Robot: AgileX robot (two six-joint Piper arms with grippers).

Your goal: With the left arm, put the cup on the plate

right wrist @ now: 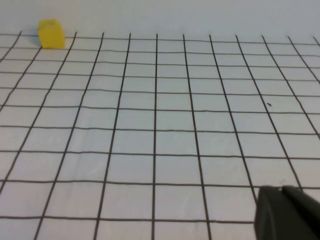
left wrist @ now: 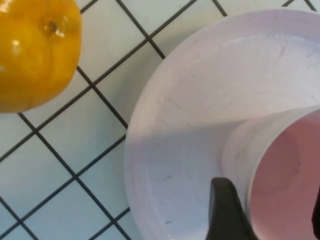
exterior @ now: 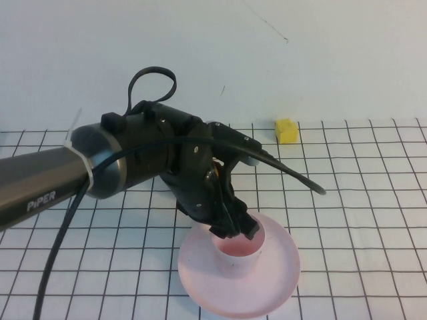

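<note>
The pale pink cup [exterior: 239, 252] stands upright on the pale pink plate [exterior: 267, 287] at the front middle of the table. My left arm reaches in from the left, and my left gripper [exterior: 237, 230] is at the cup's back rim. In the left wrist view the cup [left wrist: 285, 170] and the plate [left wrist: 190, 125] fill the right side. My left gripper [left wrist: 272, 215] is open: one finger [left wrist: 227, 212] is outside the cup wall and the other is at the picture's edge over the cup's inside. My right gripper [right wrist: 285, 207] is shut and empty above the bare grid cloth.
An orange fruit [left wrist: 35, 50] lies on the cloth close to the plate's edge; the left arm hides it in the high view. A small yellow block [exterior: 286, 131] sits at the back right, and it also shows in the right wrist view [right wrist: 51, 33].
</note>
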